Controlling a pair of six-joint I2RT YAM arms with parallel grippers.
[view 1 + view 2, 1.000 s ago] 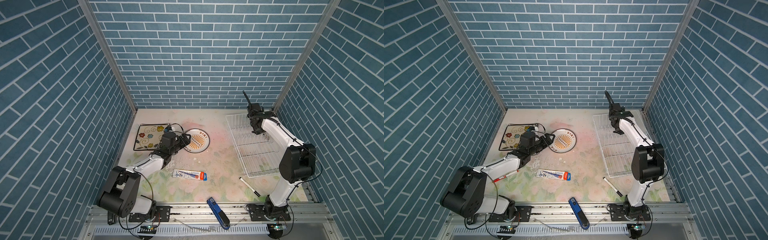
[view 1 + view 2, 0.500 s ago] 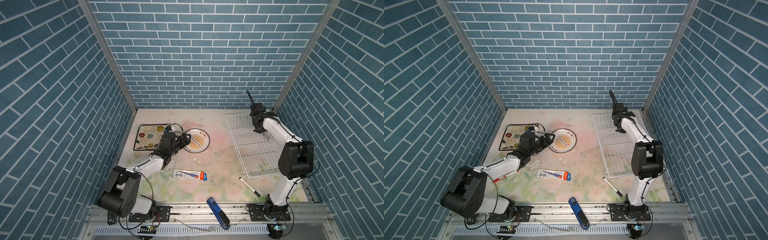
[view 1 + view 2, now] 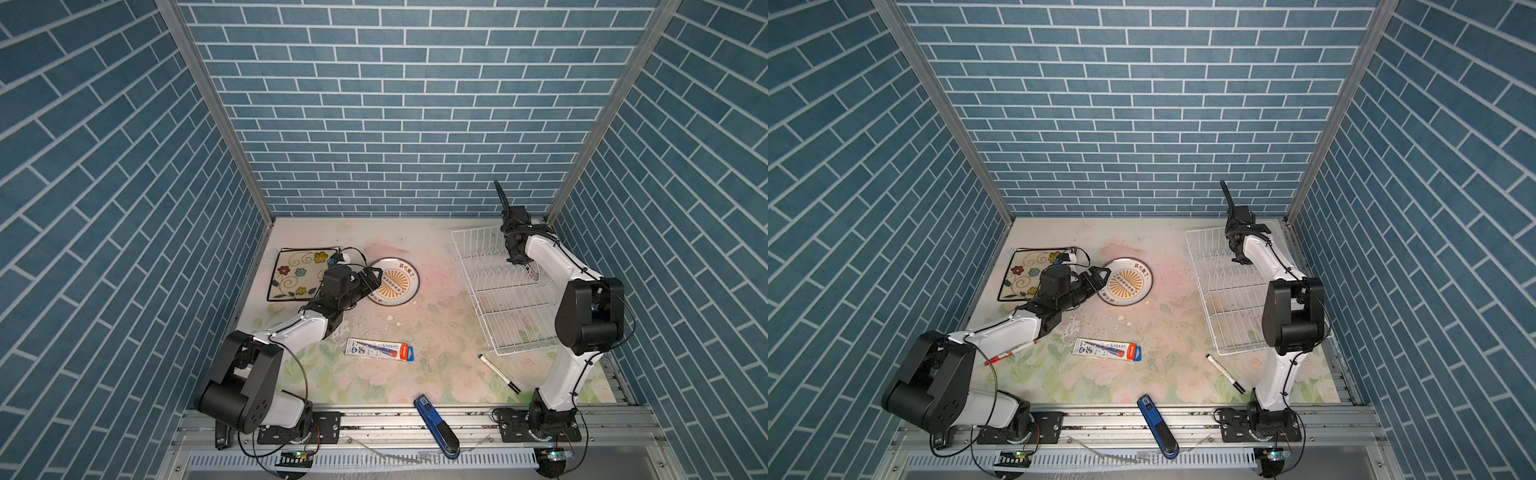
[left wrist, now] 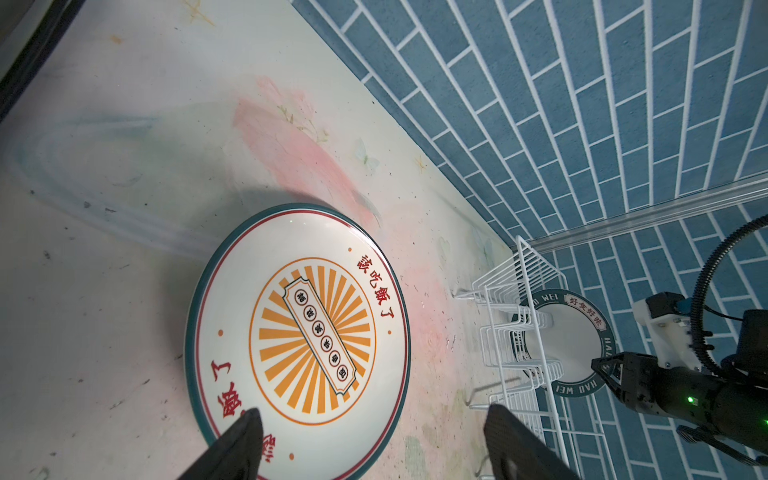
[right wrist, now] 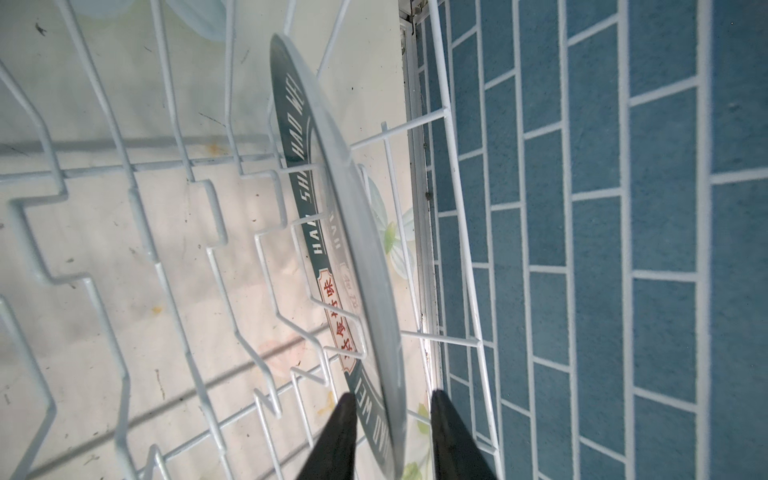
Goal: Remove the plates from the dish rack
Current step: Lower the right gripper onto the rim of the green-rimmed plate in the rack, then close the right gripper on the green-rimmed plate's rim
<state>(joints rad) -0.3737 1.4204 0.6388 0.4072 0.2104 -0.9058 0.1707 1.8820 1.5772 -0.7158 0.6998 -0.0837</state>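
Observation:
A white wire dish rack (image 3: 505, 307) (image 3: 1229, 307) sits at the right. One round plate with a dark teal lettered rim (image 5: 353, 232) (image 4: 569, 332) stands upright between its prongs at the far end. My right gripper (image 5: 390, 395) (image 3: 517, 257) straddles that plate's top rim, open, with a small gap at each finger. A round sunburst plate (image 3: 395, 280) (image 4: 307, 332) and a square flowered plate (image 3: 297, 274) (image 3: 1027, 276) lie flat on the table at the left. My left gripper (image 4: 372, 411) (image 3: 372, 276) hovers open at the sunburst plate's near edge, holding nothing.
A flat packaged pen (image 3: 380, 349) lies mid-table. A black marker (image 3: 498, 373) lies in front of the rack, a red pen (image 3: 1011, 352) under the left arm, and a blue tool (image 3: 436, 424) on the front rail. Blue brick walls close three sides, the right one close beside the rack.
The right gripper's jaws have narrowed around the standing plate's rim, and its wrist has shifted slightly toward the right wall. The left arm has not moved.

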